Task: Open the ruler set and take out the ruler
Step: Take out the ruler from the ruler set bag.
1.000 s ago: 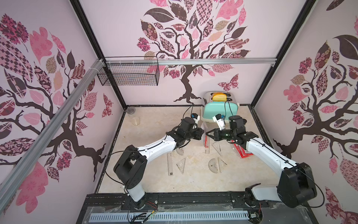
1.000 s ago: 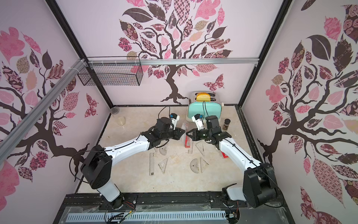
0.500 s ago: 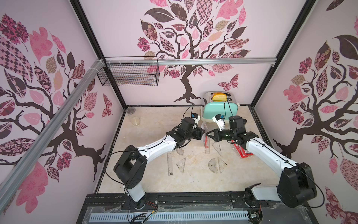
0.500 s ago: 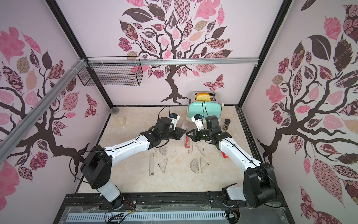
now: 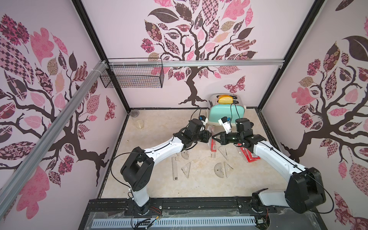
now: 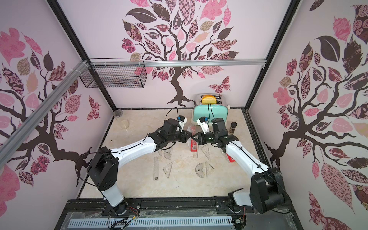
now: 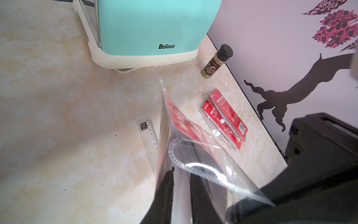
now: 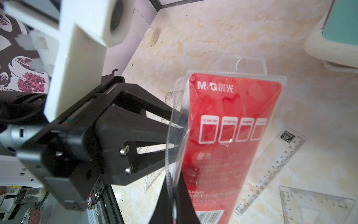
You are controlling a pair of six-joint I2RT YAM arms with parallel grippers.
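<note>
The ruler set [image 8: 232, 135] is a clear pouch with a red card inside, held up over the table [image 5: 151, 143] between both arms. It shows in both top views [image 5: 212, 143] [image 6: 194, 146] and edge-on in the left wrist view [image 7: 184, 124]. My right gripper [image 8: 174, 174] [image 5: 213, 137] is shut on the pouch's clear flap. My left gripper [image 7: 182, 171] [image 8: 180, 135] [image 6: 189, 137] reaches into the pouch mouth, fingers a narrow gap apart with plastic and red card between them. A clear ruler [image 7: 149, 131] [image 8: 275, 164] lies on the table below. Any ruler inside the pouch is hidden.
A mint toaster [image 5: 226, 114] stands just behind the grippers, with a spice bottle [image 7: 217, 62] beside it. More red pouches [image 7: 224, 120] lie by the right wall. Another ruler [image 5: 174, 168], set squares [image 5: 186, 169] and protractors [image 5: 219, 169] lie in front. A cup [image 5: 139, 124] stands at the back left.
</note>
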